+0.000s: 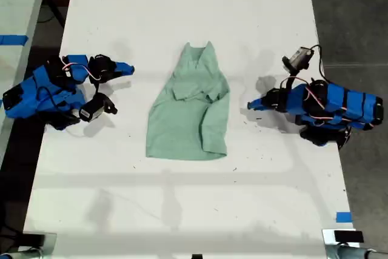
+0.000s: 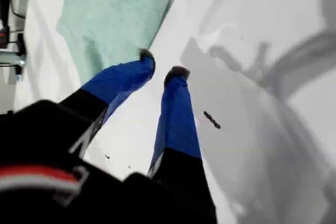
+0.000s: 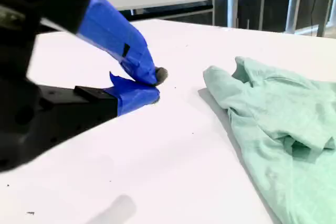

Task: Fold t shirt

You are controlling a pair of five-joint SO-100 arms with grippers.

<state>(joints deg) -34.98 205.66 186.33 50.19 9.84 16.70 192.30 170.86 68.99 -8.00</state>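
The pale mint-green t shirt [image 1: 188,113] lies wrinkled on the white table [image 1: 182,204], near its middle in the exterior view. Its neck end points to that view's top, and one side is folded in over the body. My first gripper [image 1: 250,106] rests on the table just off the shirt's edge at the exterior view's right. Its jaws [image 2: 161,64] stand a narrow gap apart around nothing, with the t shirt [image 2: 115,9] beyond them. My second gripper [image 1: 130,69] lies at the exterior view's left, its tips [image 3: 156,85] touching and empty, apart from the t shirt [image 3: 283,124].
A second pale table [image 1: 15,4] with blue tape [image 1: 12,39] stands beyond the exterior view's left edge. Dark floor [image 1: 354,10] borders the table on that view's right. A blue tape mark [image 1: 343,216] and a metal clamp [image 1: 342,236] sit at the exterior view's bottom right.
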